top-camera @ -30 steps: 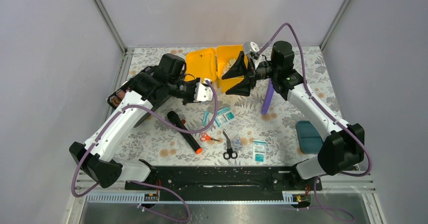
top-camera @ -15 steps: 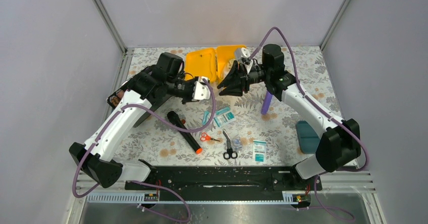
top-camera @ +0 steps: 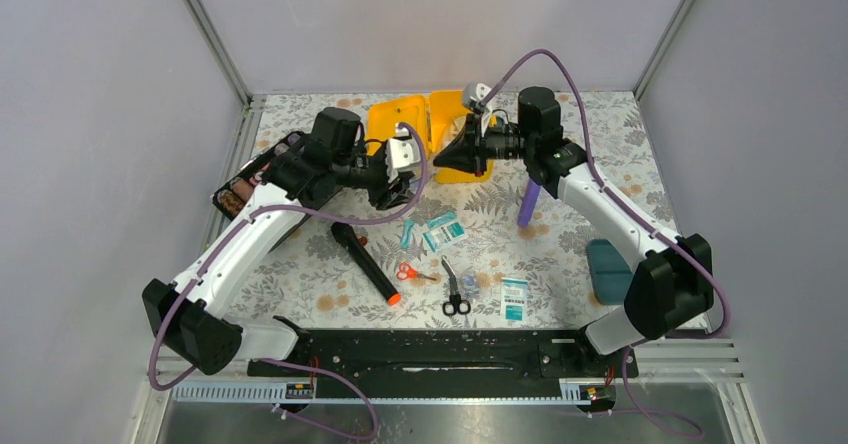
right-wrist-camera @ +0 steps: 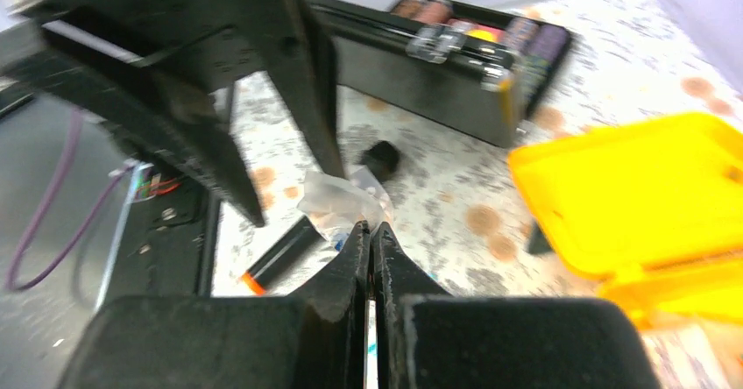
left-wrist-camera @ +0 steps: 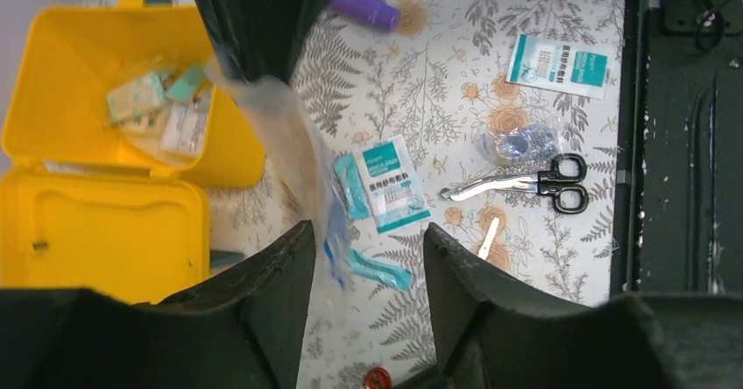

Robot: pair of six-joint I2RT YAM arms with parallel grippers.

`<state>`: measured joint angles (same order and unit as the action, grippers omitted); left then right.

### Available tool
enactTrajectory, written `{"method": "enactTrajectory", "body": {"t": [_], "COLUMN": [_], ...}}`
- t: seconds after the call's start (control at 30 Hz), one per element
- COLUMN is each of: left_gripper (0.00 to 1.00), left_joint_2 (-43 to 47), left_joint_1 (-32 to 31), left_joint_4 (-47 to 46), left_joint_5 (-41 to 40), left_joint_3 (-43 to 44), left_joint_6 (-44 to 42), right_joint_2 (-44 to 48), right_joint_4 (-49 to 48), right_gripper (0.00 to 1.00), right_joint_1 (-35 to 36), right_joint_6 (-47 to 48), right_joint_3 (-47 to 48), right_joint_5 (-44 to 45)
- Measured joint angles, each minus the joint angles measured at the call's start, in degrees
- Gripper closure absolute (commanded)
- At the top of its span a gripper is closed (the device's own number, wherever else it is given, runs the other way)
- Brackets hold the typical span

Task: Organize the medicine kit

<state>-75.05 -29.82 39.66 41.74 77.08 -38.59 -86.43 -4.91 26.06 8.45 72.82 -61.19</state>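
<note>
Your medicine kit [top-camera: 388, 122] sits open at the far middle of the floral surface [top-camera: 300, 274]: yellow lid flat on the L, base on the R w/ a few small pkts [left-wrist-camera: 145, 100] loose inside. R jaws are pinched shut on the top edge of a clear plastic bag [left-wrist-camera: 285, 139], holding it in the air just in front of the kit's base; the bag hangs limp, w/ teal and blue bits at its lower end. L jaws are about half open w/ nothing gripped, just on the near side of the kit's lid. In the L wrist view the bag's lower end shows in the gap btwn them, but you can't tell if it touches either one. Nearer than the kit lies a teal-and-white gauze pkt [left-wrist-camera: 391, 183] w/ Chinese print, chars too small to read for sure. A second, similar pkt [left-wrist-camera: 561, 65] lies further from the kit, towards the near edge, its text also unreadable. Btwn those two are black-handled scissors [left-wrist-camera: 534, 181] and, touching them, a small clear-wrapped roll [left-wrist-camera: 517, 139]. Red-handled scissors [top-camera: 408, 272] and a black torch w/ orange tip [top-camera: 365, 264] lie near-L of the kit. A purple tube [left-wrist-camera: 364, 8] lies just R of the kit's base. A black tray of coloured rolls [right-wrist-camera: 456, 52] stands L of the lid. A teal block [top-camera: 608, 269] sits well apart, near-R of the kit.
</note>
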Motion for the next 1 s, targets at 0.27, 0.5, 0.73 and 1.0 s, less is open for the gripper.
{"method": "enactTrajectory", "body": {"t": [0.27,0.5,0.73,1.0], "left_gripper": [0.5,0.5,0.5,0.5], "left_joint_2": [1.2,4.55,5.75,7.5], "left_joint_1": [0.72,1.05,1.16,1.31], "left_joint_4": [1.51,4.37,6.99,11.69], "left_joint_5": [-5.6,-8.09,-10.01,-12.09], "left_joint_3": [-1.46,-3.74,-3.74,-3.74], "left_joint_6": [8.83,10.43,9.84,8.98], "right_joint_2": [-2.1,-9.25,-18.4,-28.22], "right_joint_4": [0.2,-2.01,-9.49,-16.87], "right_gripper": [1.0,1.0,1.0,1.0], "right_joint_1": [-3.89,-5.22,-5.18,-5.11], "right_joint_6": [-1.68,-0.61,10.36,22.93], "right_joint_3": [2.49,4.5,5.68,10.82], "right_joint_5": [25.81,36.59,34.82,33.0]}}
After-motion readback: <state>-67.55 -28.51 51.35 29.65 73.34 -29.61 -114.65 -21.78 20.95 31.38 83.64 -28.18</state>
